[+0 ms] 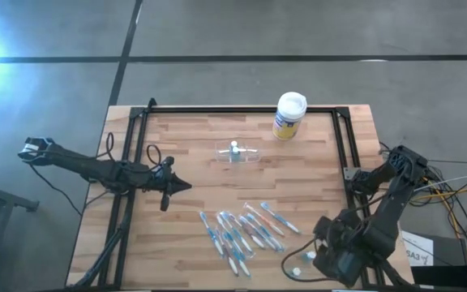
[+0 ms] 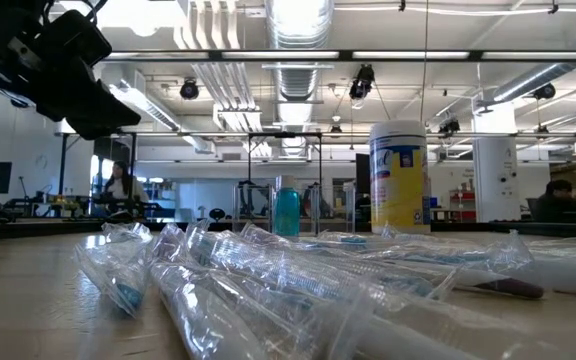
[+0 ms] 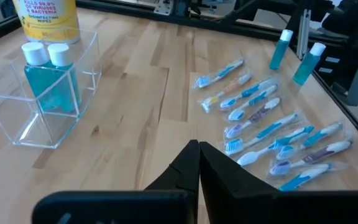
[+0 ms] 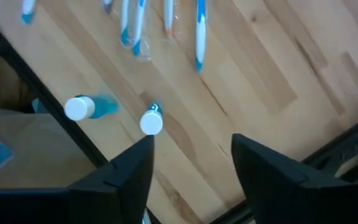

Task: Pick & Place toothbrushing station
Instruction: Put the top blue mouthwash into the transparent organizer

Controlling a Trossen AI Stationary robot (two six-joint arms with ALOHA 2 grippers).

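The see-through plastic cup (image 1: pixel 237 152) stands on its base at the table's middle, toward the far edge, with two blue white-capped bottles (image 3: pixel 47 78) in it. Several wrapped blue-white and pink toothbrushes (image 1: pixel 242 229) lie flat near the front edge; they also show in the left wrist view (image 3: pixel 272 127). Two more small blue bottles (image 4: pixel 151 121) stand near the table's near right corner. My left gripper (image 1: pixel 181 186) is shut and empty, above the table left of the toothbrushes. My right gripper (image 4: pixel 192 146) is open and empty, above the near right corner beside the two bottles.
A yellow canister with a white lid (image 1: pixel 289 115) stands at the far edge, right of the cup. A black frame (image 1: pixel 233 109) runs around the table top. Bare wood lies between the cup and the toothbrushes. People show in the room beyond (image 2: pixel 118 185).
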